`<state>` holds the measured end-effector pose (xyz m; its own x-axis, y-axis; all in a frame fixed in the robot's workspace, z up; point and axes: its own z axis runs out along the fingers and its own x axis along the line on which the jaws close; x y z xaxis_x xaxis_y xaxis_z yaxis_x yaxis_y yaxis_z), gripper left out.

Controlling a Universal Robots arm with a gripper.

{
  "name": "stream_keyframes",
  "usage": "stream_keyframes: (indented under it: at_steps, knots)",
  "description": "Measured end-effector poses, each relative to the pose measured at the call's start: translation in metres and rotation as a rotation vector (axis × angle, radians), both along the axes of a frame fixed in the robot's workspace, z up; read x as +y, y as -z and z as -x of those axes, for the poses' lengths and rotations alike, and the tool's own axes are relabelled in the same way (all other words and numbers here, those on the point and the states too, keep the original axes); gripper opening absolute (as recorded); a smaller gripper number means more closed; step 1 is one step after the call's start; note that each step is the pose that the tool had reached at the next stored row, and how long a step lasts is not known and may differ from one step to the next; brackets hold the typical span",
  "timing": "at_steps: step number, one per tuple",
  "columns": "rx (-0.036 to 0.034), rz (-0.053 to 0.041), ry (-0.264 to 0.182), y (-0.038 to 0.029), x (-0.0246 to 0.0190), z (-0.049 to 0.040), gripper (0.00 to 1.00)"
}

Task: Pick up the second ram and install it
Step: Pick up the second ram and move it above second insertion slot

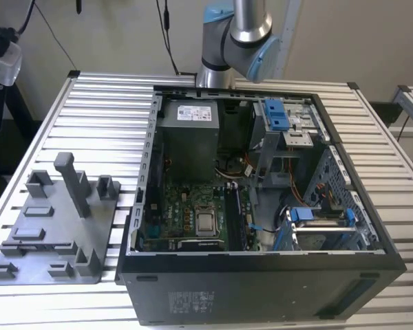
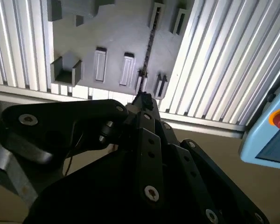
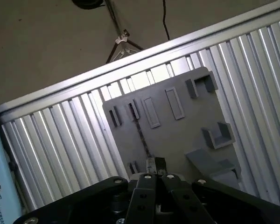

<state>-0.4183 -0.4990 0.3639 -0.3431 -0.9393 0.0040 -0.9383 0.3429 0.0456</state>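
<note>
The second ram [image 2: 148, 51] stands on edge in the grey holder tray [image 2: 112, 37], a thin dark strip running between two slotted blocks. In the first wrist view the second ram [image 3: 140, 133] lines up with my fingertips. My gripper [image 2: 142, 99] hangs well above the tray, over the near end of the stick, and does not touch it. The black fingers of my gripper [image 3: 155, 163] meet at the tips, shut on nothing. In the exterior view the tray [image 1: 55, 227] lies at the left, beside the open computer case [image 1: 261, 282].
The slatted metal table [image 1: 96, 103] carries tray and case. Inside the case are the motherboard [image 1: 193, 206], a power supply [image 1: 186, 137] and blue drive clips [image 1: 275, 113]. A tall grey post [image 1: 74, 182] rises from the tray. A light-blue device with a red button [image 2: 270, 130] lies beyond the table edge.
</note>
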Motion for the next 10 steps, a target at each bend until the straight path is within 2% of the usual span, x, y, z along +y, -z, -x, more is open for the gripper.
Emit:
stream_keyframes:
  at_steps: [10]
  knots:
    - [-0.0012,-0.0001,-0.095,0.0009,0.0,0.0,0.11]
